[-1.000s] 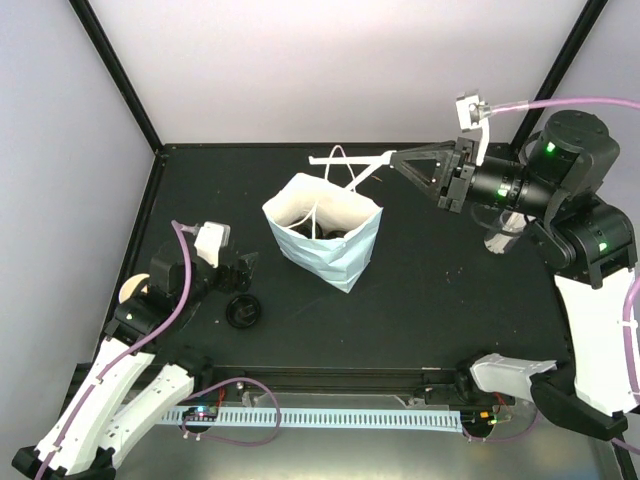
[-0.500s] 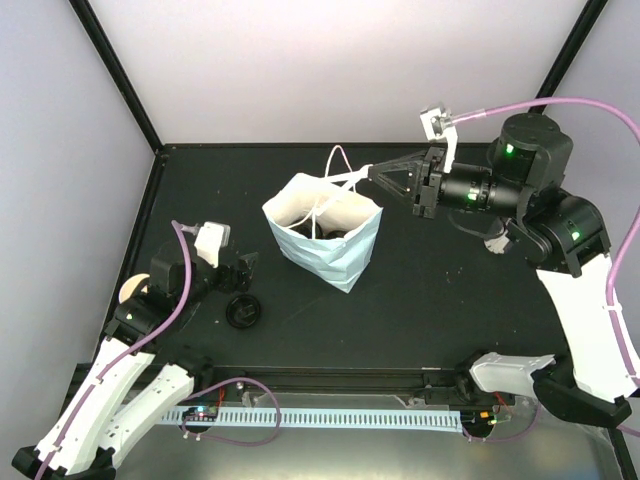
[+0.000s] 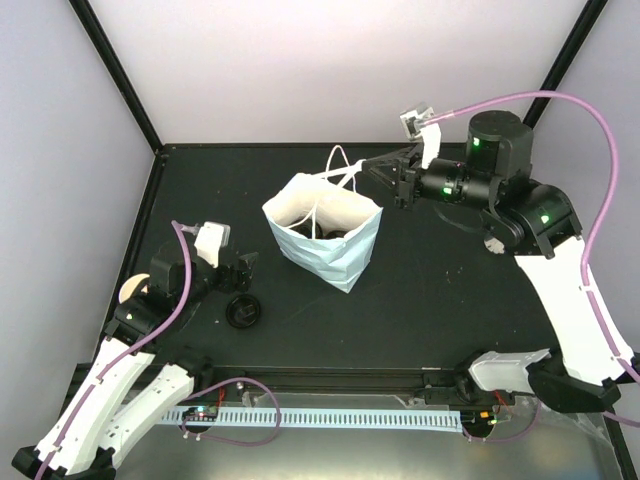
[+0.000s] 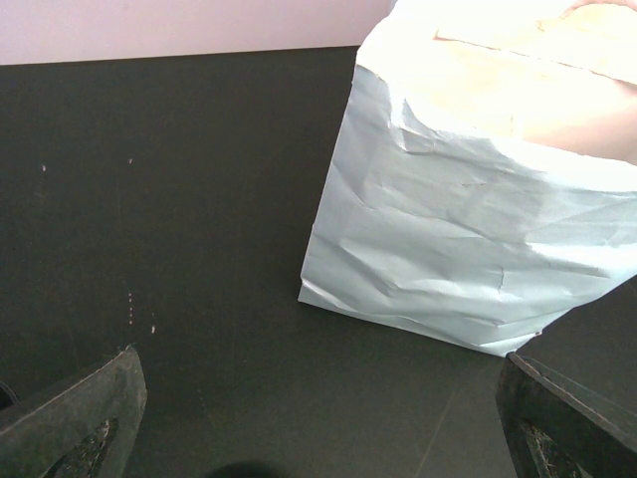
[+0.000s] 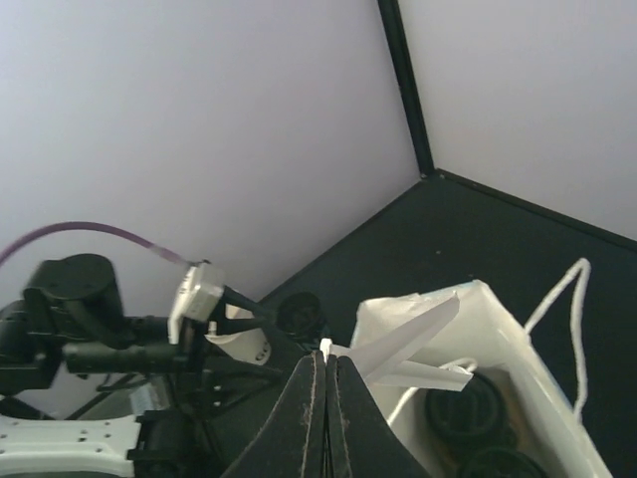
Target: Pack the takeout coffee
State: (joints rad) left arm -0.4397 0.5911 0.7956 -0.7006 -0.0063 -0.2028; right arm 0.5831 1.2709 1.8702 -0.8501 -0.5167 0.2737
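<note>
The light-blue paper bag stands open mid-table. Black cup lids show inside it, dark at the bag's mouth from above. My right gripper hangs over the bag's far right corner, shut on thin white paper-wrapped pieces. Both bag handles are free. My left gripper is open and empty, low over the table left of the bag. A loose black lid lies by it. A cream cup sits behind the left arm. The carrier is hidden.
A clear glass stands at the right, mostly hidden behind my right arm. Black frame posts rise at the table's back corners. A white cable rail runs along the near edge.
My right arm has swung left and lowered toward the bag, carrying the thin white wrapped pieces with it. The left arm, the bag and the loose lid have not moved.
</note>
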